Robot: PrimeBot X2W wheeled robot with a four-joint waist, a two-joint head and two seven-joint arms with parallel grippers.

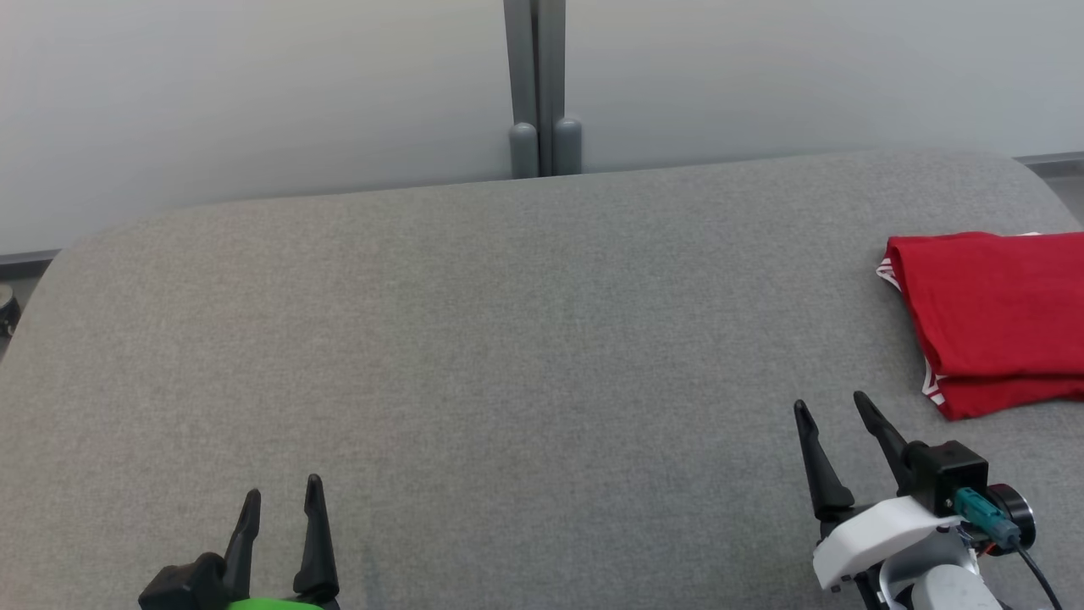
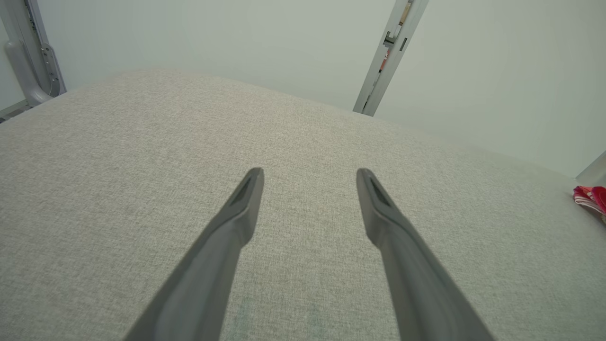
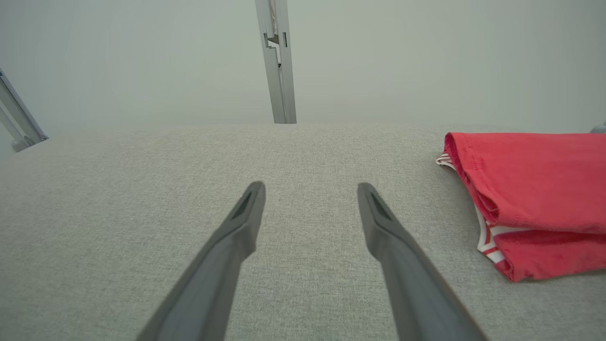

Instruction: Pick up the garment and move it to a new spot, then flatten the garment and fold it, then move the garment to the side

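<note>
**Folded red garment lies at the worktop's right side, both grippers empty**

We find the red garment (image 1: 991,318) folded and lying on the grey fabric-covered worktop (image 1: 508,339), far over on the robot's right. The frame of the head view cuts off its outer side. A smooth red layer lies on top of a second red layer. A red-and-white striped trim (image 1: 886,273) peeks out along the edge that faces the middle of the worktop.

The right gripper (image 1: 829,400) sits near the garment's nearest corner but apart from it. Its two dark fingers are spread with a clear gap, and nothing is between them. In the right wrist view we see those fingers (image 3: 222,265) parted over bare grey cloth. The garment lies off to their right, untouched.

The left gripper (image 1: 284,486) is at the lower left of the head view, well apart from the garment. It too is parted and holds nothing. In the left wrist view the garment shows as a small red-and-white sliver at the far right edge. We cannot tell whether either gripper's fingertips touch the worktop.

Behind the worktop stand pale panels (image 1: 254,102), joined by a grey post (image 1: 535,85) at the middle.
</note>
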